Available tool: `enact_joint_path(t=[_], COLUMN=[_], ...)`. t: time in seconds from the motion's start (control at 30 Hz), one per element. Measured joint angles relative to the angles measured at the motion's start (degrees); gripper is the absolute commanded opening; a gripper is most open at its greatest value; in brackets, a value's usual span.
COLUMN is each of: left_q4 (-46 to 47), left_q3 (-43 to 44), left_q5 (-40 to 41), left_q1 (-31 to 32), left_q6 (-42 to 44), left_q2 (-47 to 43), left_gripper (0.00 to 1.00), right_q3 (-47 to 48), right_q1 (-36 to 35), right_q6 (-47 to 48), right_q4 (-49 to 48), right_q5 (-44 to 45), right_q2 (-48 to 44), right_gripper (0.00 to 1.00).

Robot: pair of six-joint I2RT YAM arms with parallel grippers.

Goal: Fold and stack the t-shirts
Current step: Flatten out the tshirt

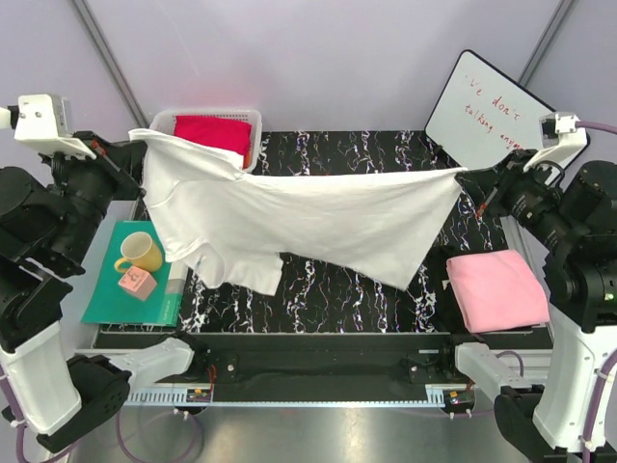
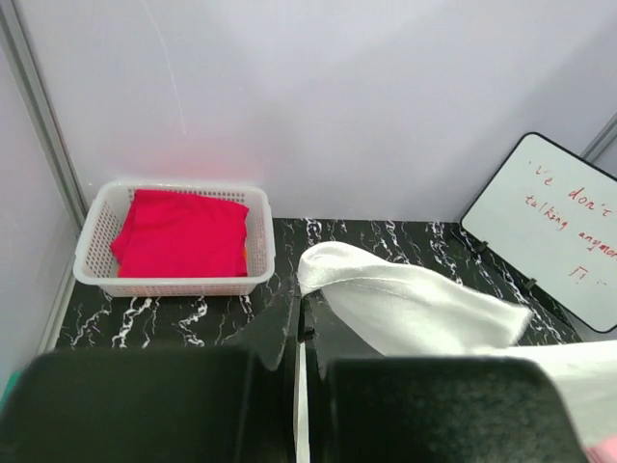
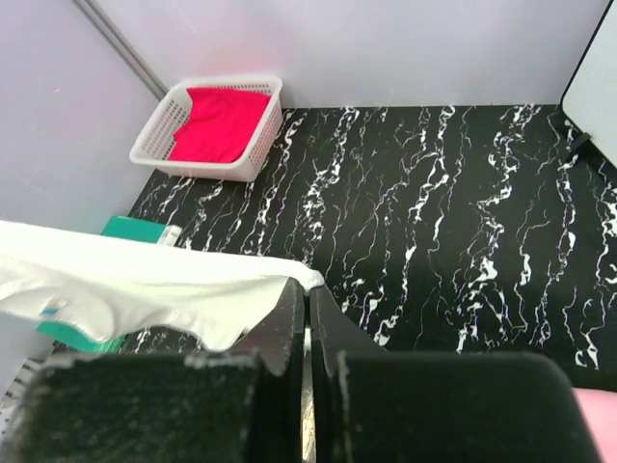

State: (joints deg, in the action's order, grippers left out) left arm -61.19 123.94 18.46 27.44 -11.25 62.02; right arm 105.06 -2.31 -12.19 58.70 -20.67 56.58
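At the far left a teal mat [image 1: 101, 299] lies by the table's edge with a yellow mug [image 1: 143, 253] and a small pink block [image 1: 137, 283] on it. Above it the left gripper [image 1: 145, 152] is raised off the table, its jaws pinched together on one corner of the white t-shirt [image 1: 318, 217]. In the left wrist view the fingers [image 2: 280, 333] meet, and cloth spills out to their right. Just behind that corner a white basket [image 1: 253, 125] sits at the back of the black marbled table [image 1: 337, 289], with the crimson t-shirt [image 1: 212, 130] folded inside it.

The white t-shirt hangs stretched between the two arms. Its top edge runs nearly level across the middle, and its body sags below with a sleeve drooping on the left side. Whether the lowest fold touches the table is hard to judge from above.

On the right, the right gripper [image 1: 469, 177] is likewise closed tight on the shirt's opposite corner, up in the air. Below it, near the right arm, the pale pink t-shirt [image 1: 496, 289] lies folded flat at the table's right edge, apart from the white one. A whiteboard [image 1: 487, 111] leans at the back right.
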Motion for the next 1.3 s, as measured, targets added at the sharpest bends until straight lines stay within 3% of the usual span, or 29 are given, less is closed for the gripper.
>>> enact_joint_path(t=[0.17,0.37,0.6,0.77,0.97,1.1,1.3], left_q4=[0.85,4.04,10.71,12.15,12.02,11.89,12.0], left_q3=[4.09,5.62,-6.99,-12.02,-3.85,-1.03,-0.76], left_q5=[2.84,2.95,-7.89,-12.31,-13.57,-13.57,-13.55], left_q1=[0.0,-1.86,-7.32,-9.35,-12.04,-13.31,-13.94], left_q6=[2.45,3.93,2.29,1.99,2.64,2.62,2.62], left_q2=[5.01,17.59,35.56,48.85,63.14,65.79,62.79], left_gripper=[0.0,0.0,0.0,0.0,0.0,0.0,0.0], right_q3=[0.52,-1.03,-11.1,-11.47,-3.85,3.61,8.28], right_q1=[-0.07,-0.22,-0.22,-0.22,-0.17,-0.15,-0.15], right_q6=[0.2,1.25,1.53,2.08,2.25,1.88,1.64], right_q4=[-1.53,-6.56,-14.95,-20.57,-21.99,-21.29,-20.57], right_q5=[2.1,4.28,4.57,4.57,4.24,3.19,1.44], right_q2=[4.17,15.37,27.17,41.86,60.83,69.55,69.55], right_gripper=[0.0,0.0,0.0,0.0,0.0,0.0,0.0])
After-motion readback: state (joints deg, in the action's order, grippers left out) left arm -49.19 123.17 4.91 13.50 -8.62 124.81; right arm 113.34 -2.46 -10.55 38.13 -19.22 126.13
